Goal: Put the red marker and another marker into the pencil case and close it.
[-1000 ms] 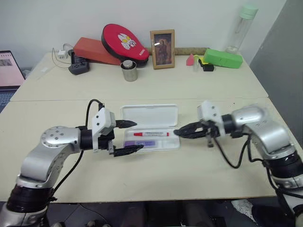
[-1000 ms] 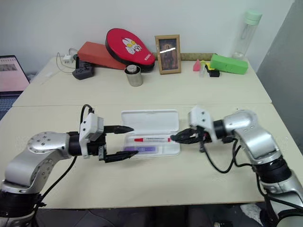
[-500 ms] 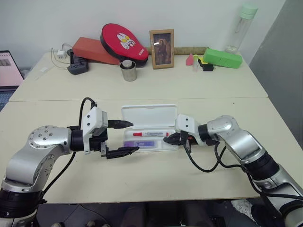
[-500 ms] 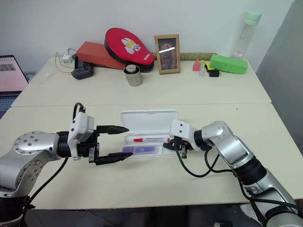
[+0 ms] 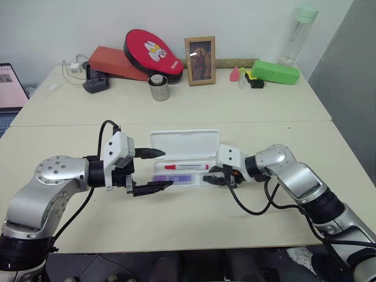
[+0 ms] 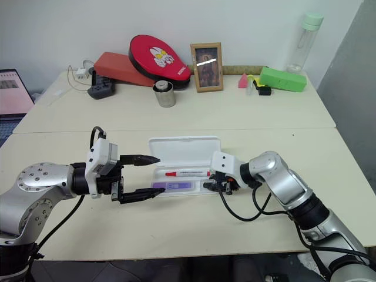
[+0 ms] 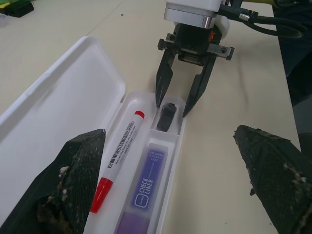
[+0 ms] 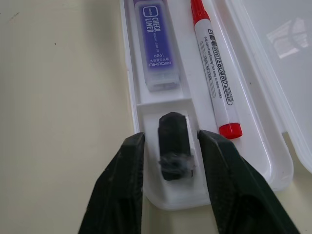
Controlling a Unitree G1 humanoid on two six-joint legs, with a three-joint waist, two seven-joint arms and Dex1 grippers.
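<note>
The white pencil case (image 5: 185, 143) lies open mid-table, its lid flat behind the tray. In the tray the red marker (image 5: 187, 167) lies at the back and the purple marker (image 5: 174, 177) in front of it. A small black piece (image 8: 174, 144) sits in the end compartment. My right gripper (image 8: 170, 139) is open at the case's right end, one finger on each side of that piece with a gap on both sides. At the case's left end my left gripper (image 5: 167, 169) hangs wide open with nothing in it.
Along the back edge stand an orange box (image 5: 114, 61), a red oval pouch (image 5: 154, 51), a metal cup (image 5: 158, 87), a picture frame (image 5: 200, 52), a green box (image 5: 275, 71) and a bottle (image 5: 299, 32). A laptop (image 5: 12, 85) sits at far left.
My right gripper came in from the right and down to the case's right end, then its fingers parted around the black piece. The left gripper stayed open at its end.
</note>
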